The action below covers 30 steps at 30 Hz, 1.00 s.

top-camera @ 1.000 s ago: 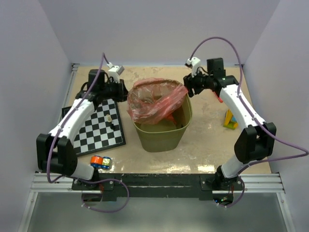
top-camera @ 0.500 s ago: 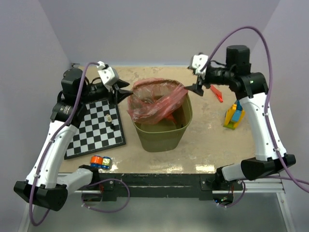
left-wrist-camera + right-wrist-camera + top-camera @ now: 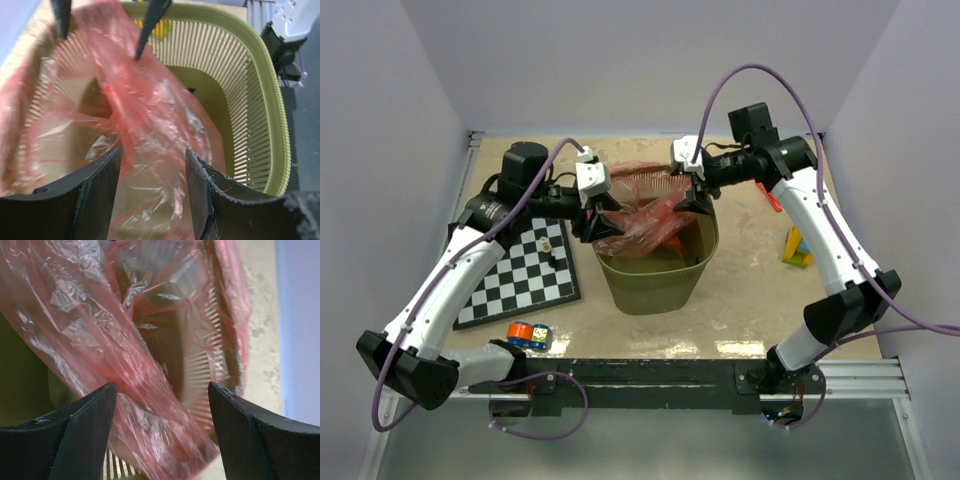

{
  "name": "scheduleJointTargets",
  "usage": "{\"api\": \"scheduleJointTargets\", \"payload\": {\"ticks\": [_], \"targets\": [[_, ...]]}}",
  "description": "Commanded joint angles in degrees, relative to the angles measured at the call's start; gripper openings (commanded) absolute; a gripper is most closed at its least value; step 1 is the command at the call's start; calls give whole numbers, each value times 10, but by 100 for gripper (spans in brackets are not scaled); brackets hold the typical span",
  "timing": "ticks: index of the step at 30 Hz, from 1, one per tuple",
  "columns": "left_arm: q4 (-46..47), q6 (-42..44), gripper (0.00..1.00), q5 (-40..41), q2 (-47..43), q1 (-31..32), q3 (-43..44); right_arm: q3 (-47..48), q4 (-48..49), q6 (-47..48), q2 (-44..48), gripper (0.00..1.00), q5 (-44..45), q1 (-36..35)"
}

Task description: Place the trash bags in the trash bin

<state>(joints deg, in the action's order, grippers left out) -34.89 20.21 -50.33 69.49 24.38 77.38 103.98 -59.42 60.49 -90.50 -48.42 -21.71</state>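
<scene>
The olive-green mesh trash bin stands mid-table. A translucent red-pink trash bag is draped over its far and left rim and sags into the opening; it shows in the left wrist view and the right wrist view. My left gripper is open above the bin's left rim, its fingers either side of the film. My right gripper is open above the far-right rim, its fingers spread over the film. A small red strip lies on the table right of the bin, behind the right arm.
A black-and-white chessboard with small pieces lies left of the bin. An orange-and-blue block sits near the front left. Yellow and blue toy blocks stand at the right. Walls enclose the table on three sides.
Both arms have swung inward from beside the bin to over its opening. Both grippers now hover open over the draped bag. The bag and bin have not visibly moved.
</scene>
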Motion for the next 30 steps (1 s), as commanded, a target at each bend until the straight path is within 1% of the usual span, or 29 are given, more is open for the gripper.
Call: {"api": "scheduleJointTargets", "payload": {"ticks": [1, 2, 4, 7, 10, 12, 13, 18, 20, 23, 26, 28, 30], "targets": [[-76, 71, 57, -8, 27, 24, 40, 20, -39, 17, -21, 75, 8, -17], [-97, 89, 56, -7, 37, 29, 51, 23, -39, 13, -24, 72, 11, -19], [-129, 107, 55, -8, 47, 31, 67, 24, -40, 13, -21, 61, 14, -20], [-145, 118, 55, -1, 52, 33, 77, 26, -40, 5, -13, 47, 16, -22], [-154, 134, 53, 10, 57, 33, 82, 26, -40, -8, -11, 24, 14, -25], [-153, 140, 53, 16, 61, 33, 89, 27, -40, -12, -6, 5, 11, -25], [-150, 139, 53, 17, 62, 33, 94, 32, -40, -13, 0, 0, 7, -25], [-163, 151, 57, 20, 61, 33, 116, 47, -28, -10, 65, 0, -3, -25], [-181, 164, 57, 14, 61, 34, 123, 28, 17, -45, 113, 0, -2, -25], [-211, 182, 57, 6, 59, 39, 131, -31, 91, -84, 181, 0, 13, -25], [-221, 173, 57, -6, 53, 47, 133, -85, 156, -129, 229, 0, 32, -25], [-214, 160, 55, -4, 49, 57, 131, -105, 170, -136, 249, 0, 37, -25], [-207, 148, 49, 1, 45, 66, 133, -117, 171, -136, 260, 0, 35, -25]]}}
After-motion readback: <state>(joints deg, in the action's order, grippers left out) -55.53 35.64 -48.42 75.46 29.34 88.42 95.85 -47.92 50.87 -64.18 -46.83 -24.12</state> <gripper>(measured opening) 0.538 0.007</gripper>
